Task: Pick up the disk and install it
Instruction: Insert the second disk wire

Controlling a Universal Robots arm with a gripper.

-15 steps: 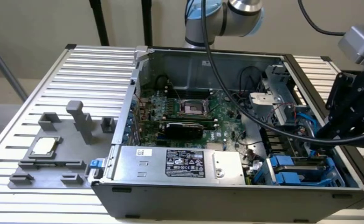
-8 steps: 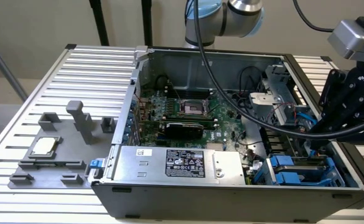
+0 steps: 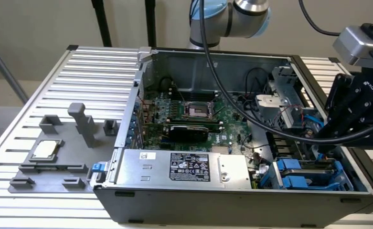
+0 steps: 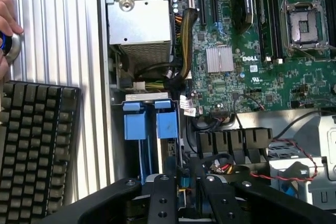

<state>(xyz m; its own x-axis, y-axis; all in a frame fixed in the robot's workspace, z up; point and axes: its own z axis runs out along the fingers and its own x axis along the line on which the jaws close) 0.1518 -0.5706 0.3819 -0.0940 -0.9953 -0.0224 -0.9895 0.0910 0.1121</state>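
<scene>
My gripper reaches down into the drive bay at the exterior view's right end of the open computer case. In the wrist view its two black fingers stand apart, with the disk beyond them. The disk is seen edge-on in its blue frame and stands upright in the bay. A second blue-framed drive sits in the slot beside it. From the exterior view both blue frames show in the bay below the gripper.
The silver box with a black label and the motherboard lie in the case. A grey fixture with a square CPU chip sits at the exterior view's left. A keyboard and a person's hand are beside the case. Cables run near the bay.
</scene>
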